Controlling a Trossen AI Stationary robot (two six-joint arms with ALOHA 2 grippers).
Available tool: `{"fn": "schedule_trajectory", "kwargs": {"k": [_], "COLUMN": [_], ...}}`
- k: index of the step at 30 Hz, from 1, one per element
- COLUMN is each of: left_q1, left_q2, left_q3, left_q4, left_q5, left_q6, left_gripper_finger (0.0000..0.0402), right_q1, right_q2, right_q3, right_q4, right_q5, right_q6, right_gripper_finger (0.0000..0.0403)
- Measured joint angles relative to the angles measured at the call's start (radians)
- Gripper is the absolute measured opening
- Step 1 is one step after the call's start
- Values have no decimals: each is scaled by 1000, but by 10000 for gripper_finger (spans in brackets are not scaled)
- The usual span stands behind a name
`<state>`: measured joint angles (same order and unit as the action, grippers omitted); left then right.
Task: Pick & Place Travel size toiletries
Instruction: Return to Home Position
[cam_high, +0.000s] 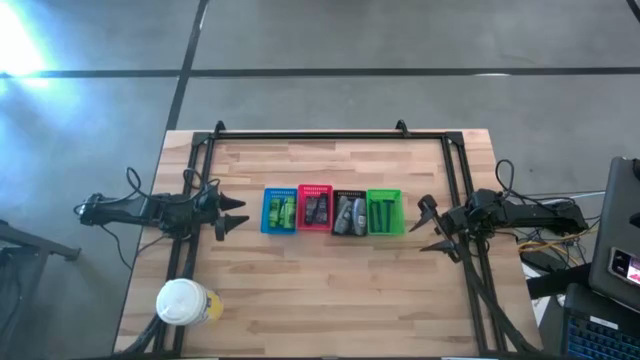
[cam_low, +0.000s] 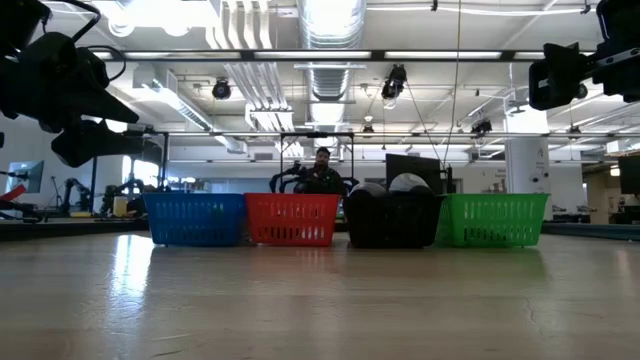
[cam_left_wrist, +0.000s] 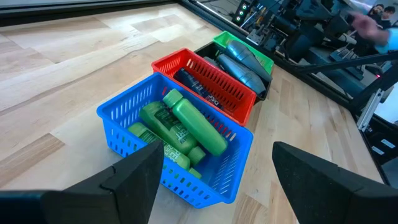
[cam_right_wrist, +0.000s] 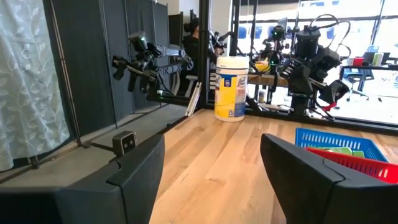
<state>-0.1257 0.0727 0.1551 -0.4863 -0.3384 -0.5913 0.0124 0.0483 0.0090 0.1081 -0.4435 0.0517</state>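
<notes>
Cannot see into the blue basket (cam_low: 195, 218), red basket (cam_low: 292, 218) or green basket (cam_low: 495, 219) from the low view; slotted walls in the way. Above the black basket (cam_low: 392, 222), only rounded tops of grey tubes (cam_low: 388, 186). Print on green packets (cam_high: 281, 211) too small to read from above. Blurred in the left wrist view: a person (cam_left_wrist: 367, 22).

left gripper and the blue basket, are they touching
Apart. The high view shows a strip of bare table between the left gripper and the blue basket.

blue basket (cam_left_wrist: 121, 132): green bottles (cam_left_wrist: 193, 124) | red basket (cam_high: 315, 187) | black basket (cam_high: 348, 191): grey tubes (cam_high: 350, 215) | green basket (cam_high: 384, 192)
</notes>
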Motion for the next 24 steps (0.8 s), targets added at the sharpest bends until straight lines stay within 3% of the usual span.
{"fn": "schedule_trajectory", "kwargs": {"k": [17,24], "left_q1": [0,0], "left_q2": [0,0], "left_q3": [0,0], "left_q4": [0,0], "left_q5": [0,0], "left_q6": [0,0], "left_gripper_finger": [305,305], "right_q1": [0,0], "right_q2": [0,0], "right_q3": [0,0], "right_q4": [0,0], "right_q5": [0,0], "right_q6": [0,0], "right_gripper_finger": [224,234]}}
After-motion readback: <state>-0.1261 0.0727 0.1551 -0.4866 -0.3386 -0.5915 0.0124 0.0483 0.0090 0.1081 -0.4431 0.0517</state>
